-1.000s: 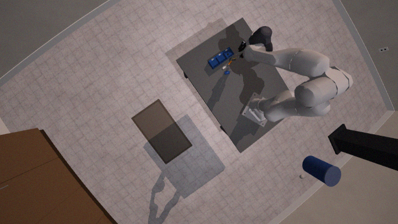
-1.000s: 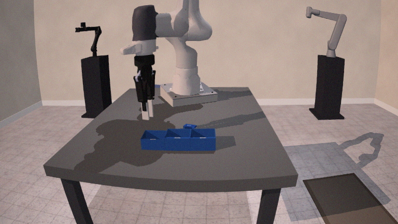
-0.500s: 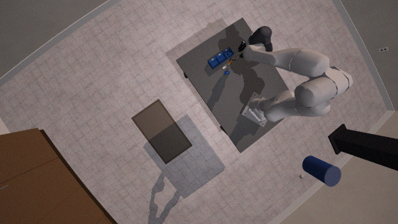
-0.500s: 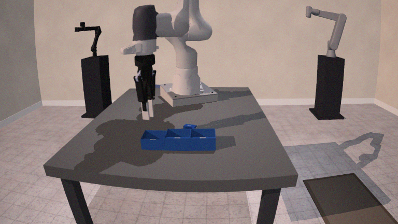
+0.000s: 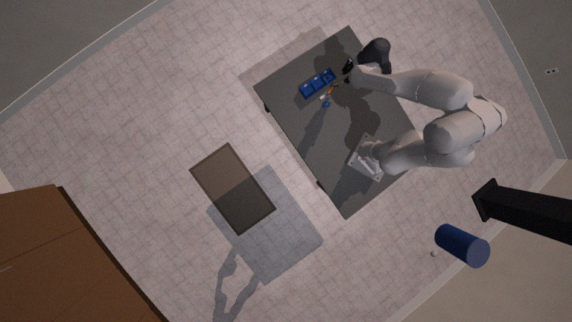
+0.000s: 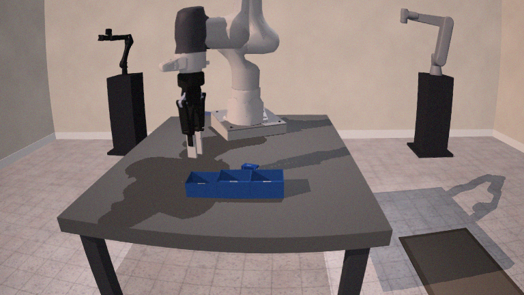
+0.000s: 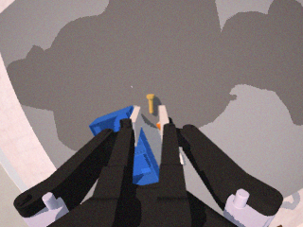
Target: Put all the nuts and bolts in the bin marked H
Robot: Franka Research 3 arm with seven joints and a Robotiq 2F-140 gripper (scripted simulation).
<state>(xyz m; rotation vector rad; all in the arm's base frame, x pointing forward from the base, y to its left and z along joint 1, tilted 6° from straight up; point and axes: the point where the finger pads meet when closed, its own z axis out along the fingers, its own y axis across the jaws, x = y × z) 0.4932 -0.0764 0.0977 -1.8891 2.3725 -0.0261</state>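
My gripper (image 6: 195, 151) (image 7: 150, 114) is partly open, with nothing between its fingers. It hangs above the table, behind the bin's left end in the exterior view. A brass-coloured bolt (image 7: 151, 101) (image 5: 335, 84) lies on the table, just beyond the fingertips in the wrist view. The blue bin (image 5: 310, 95) (image 6: 235, 190) (image 7: 147, 177) has three compartments in a row. A small dark thing (image 5: 327, 77) shows in one end compartment; I cannot tell what it is. The white labels are too small to read, and the fingers hide part of the bin in the wrist view.
An orange thing (image 5: 330, 90), a white thing (image 5: 322, 97) and a small blue thing (image 5: 325, 103) (image 6: 250, 166) lie beside the bin on the table (image 5: 303, 133) (image 6: 309, 214). The orange one is mostly hidden behind a finger in the wrist view. The arm's base stands farther back.
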